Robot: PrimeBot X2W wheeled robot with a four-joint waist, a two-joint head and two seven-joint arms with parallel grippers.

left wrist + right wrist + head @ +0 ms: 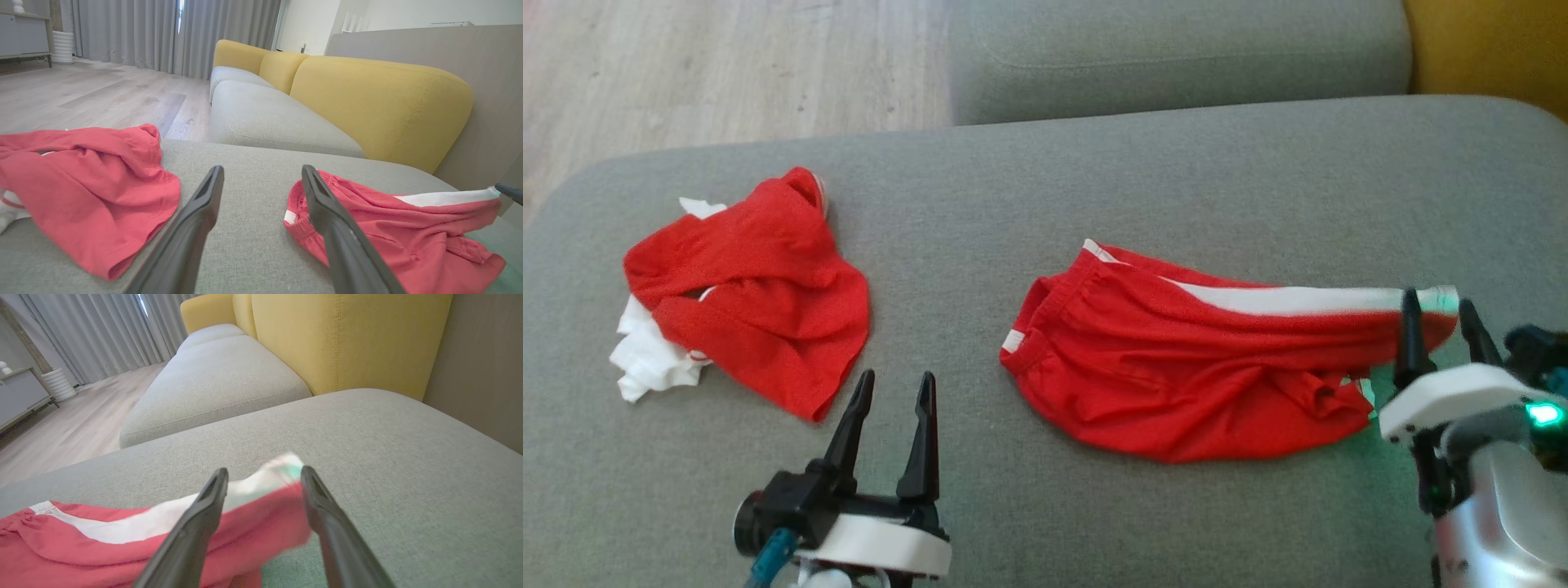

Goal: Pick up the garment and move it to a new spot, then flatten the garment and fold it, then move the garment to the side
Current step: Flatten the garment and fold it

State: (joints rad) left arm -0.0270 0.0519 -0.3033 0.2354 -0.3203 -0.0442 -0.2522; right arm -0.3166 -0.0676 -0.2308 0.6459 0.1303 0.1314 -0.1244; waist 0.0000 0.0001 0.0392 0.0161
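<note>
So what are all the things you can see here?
shorts: one, red with a white stripe, lying rumpled on the right of the near seat cushion
heap of clothes: one, red and white, on the left of the same cushion
seat cushions: three, grey, one near and two behind it
back cushions: three, yellow, along the sofa's far side
floor: pale wood, beyond the sofa
curtains: grey, at the far wall
left fingers: two, black, spread open over bare cushion between the clothes
right fingers: two, black, open either side of the shorts' leg end
</note>
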